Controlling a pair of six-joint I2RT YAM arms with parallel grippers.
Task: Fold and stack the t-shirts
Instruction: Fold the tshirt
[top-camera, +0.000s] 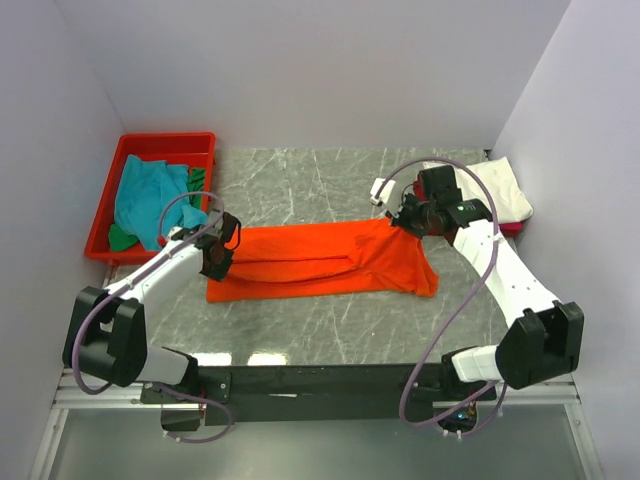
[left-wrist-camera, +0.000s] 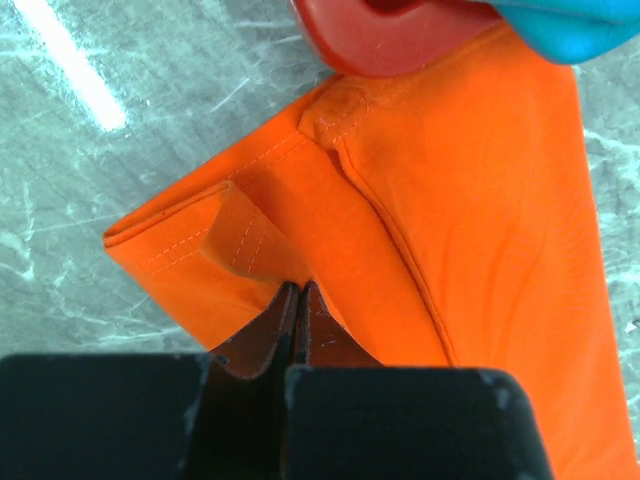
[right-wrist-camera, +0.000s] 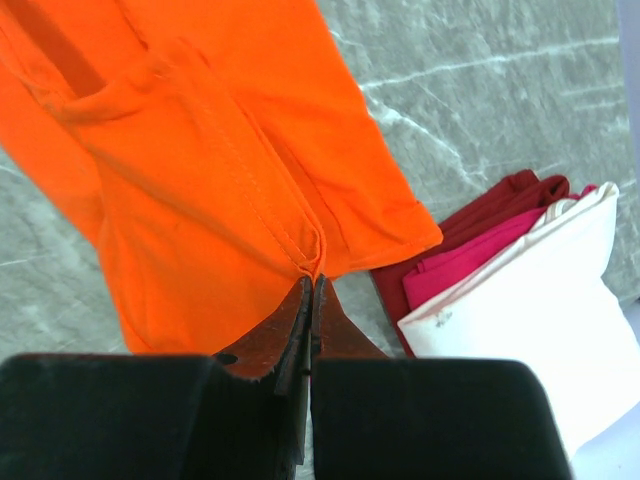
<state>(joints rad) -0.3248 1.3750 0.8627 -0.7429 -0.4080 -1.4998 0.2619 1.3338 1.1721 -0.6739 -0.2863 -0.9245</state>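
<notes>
The bright orange cloth t-shirt (top-camera: 320, 262) lies in the middle of the grey marbled worktop (top-camera: 300, 180), drawn out as a long band running left to right between the two arms.

Left claw (left-wrist-camera: 298, 290): jaws closed tight, pinching a stitched fold at the left end of the orange t-shirt.

Right claw (right-wrist-camera: 311, 285): jaws closed tight, pinching a seamed edge at the right end of the same t-shirt; the cloth hangs in folds from the grip.

The red plastic tray (top-camera: 165, 142) stands at the far left of the worktop. It holds a crumpled teal t-shirt (top-camera: 145, 195) and a green t-shirt (top-camera: 122, 238) partly under it.

At the far right, a folded white t-shirt (top-camera: 505, 190) lies on top of a folded magenta-red t-shirt (right-wrist-camera: 470, 245), just beside the right end of the orange t-shirt.
</notes>
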